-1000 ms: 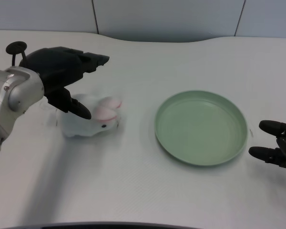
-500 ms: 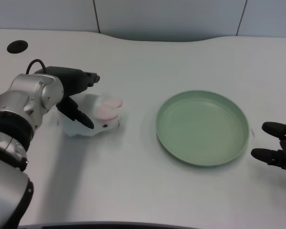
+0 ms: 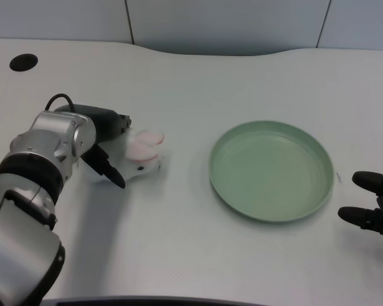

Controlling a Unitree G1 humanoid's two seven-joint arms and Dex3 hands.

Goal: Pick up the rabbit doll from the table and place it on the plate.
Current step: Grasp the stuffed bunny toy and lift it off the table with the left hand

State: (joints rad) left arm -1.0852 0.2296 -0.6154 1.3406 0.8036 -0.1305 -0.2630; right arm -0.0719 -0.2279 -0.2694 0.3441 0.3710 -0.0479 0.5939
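Note:
The white rabbit doll (image 3: pixel 140 157) with pink ears lies on the table, left of the green plate (image 3: pixel 270 169). My left hand (image 3: pixel 106 137) is down over the doll's left part. The fingers (image 3: pixel 117 120) reach along its far side and the thumb (image 3: pixel 110 173) lies against its near side, but the hand is still open around the doll's body. The wrist hides much of that body. Only the head and ears show, pointing right toward the plate. Nothing lies on the plate.
A round black hole (image 3: pixel 23 62) sits in the tabletop at the far left. My right hand (image 3: pixel 372 204) hovers at the right edge, just beyond the plate's rim. A curved table edge runs along the back.
The left hand came down from above the doll and is still open around its body. The forearm has swung in over the near left. The doll has stayed in place.

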